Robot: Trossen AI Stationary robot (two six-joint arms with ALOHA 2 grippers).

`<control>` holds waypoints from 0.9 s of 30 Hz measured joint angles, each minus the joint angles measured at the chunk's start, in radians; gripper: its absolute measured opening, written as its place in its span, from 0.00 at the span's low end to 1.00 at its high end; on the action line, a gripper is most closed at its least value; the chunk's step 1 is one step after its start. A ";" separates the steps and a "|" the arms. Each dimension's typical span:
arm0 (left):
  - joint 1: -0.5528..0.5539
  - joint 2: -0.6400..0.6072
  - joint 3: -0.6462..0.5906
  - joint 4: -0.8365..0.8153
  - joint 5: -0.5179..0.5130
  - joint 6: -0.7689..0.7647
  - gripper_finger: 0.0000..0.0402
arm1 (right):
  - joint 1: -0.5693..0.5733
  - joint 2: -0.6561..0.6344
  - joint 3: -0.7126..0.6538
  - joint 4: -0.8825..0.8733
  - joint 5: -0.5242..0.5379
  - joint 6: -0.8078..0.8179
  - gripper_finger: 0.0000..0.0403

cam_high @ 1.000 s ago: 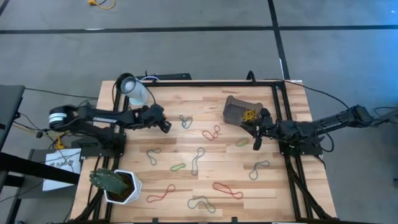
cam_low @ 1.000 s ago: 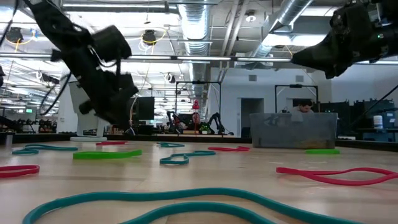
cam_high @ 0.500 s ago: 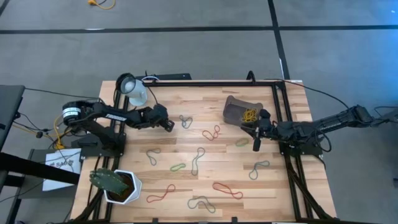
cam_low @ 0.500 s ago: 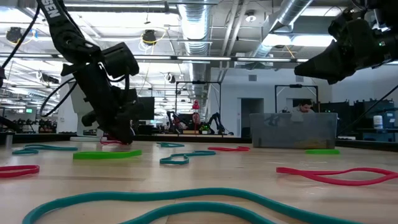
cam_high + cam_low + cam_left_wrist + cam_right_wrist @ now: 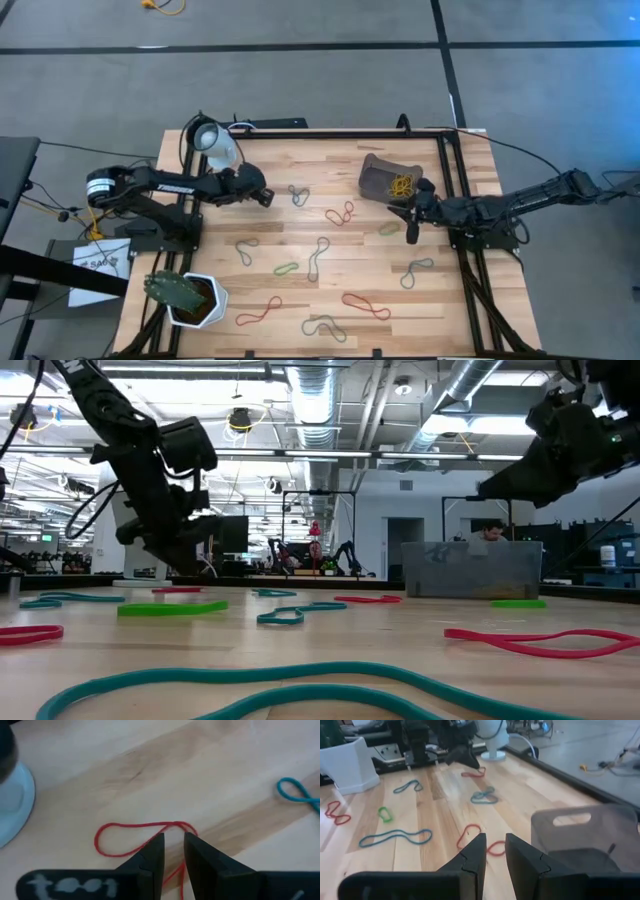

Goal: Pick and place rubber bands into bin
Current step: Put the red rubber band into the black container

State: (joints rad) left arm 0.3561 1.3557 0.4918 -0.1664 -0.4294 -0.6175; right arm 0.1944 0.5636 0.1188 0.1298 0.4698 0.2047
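Many bands are lying loose across the wooden table (image 5: 330,170): a red one (image 5: 340,213) and a blue-grey one (image 5: 298,195) near the middle, a green one (image 5: 388,228) just beside the right gripper, further blue, green and red loops toward the near edge, and a yellow tangle (image 5: 403,184) sitting inside the bin (image 5: 375,172). That bin is standing at the table's far right part, touching nothing but the wood (its translucent wall with a handle slot is showing in the right wrist view (image 5: 580,827)). In the left wrist view a thin red band (image 5: 127,837) is lying on the wood by the white lamp's (image 5: 12,800) base, and the left gripper (image 5: 172,852) is hanging over it with its fingers nearly closed, a narrow gap between them; whether they are pinching the strand I cannot tell. From above, the left gripper (image 5: 262,196) is sitting between the lamp (image 5: 217,146) and the blue-grey band. The right gripper (image 5: 411,228) is hovering just beside the bin, fingers a slit apart and holding nothing. A potted plant (image 5: 185,298) is standing at the near left corner.
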 joint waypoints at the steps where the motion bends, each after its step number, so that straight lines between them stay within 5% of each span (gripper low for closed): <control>1: 0.000 0.003 -0.003 0.003 0.001 -0.004 0.15 | 0.000 0.000 0.000 -0.008 0.000 0.011 0.16; 27: 0.001 0.150 -0.003 0.140 0.025 0.052 0.10 | 0.000 0.000 -0.036 0.007 0.003 0.033 0.16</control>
State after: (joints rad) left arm 0.3573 1.5054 0.4889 -0.0261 -0.4039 -0.5657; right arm 0.1940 0.5636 0.0826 0.1366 0.4728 0.2375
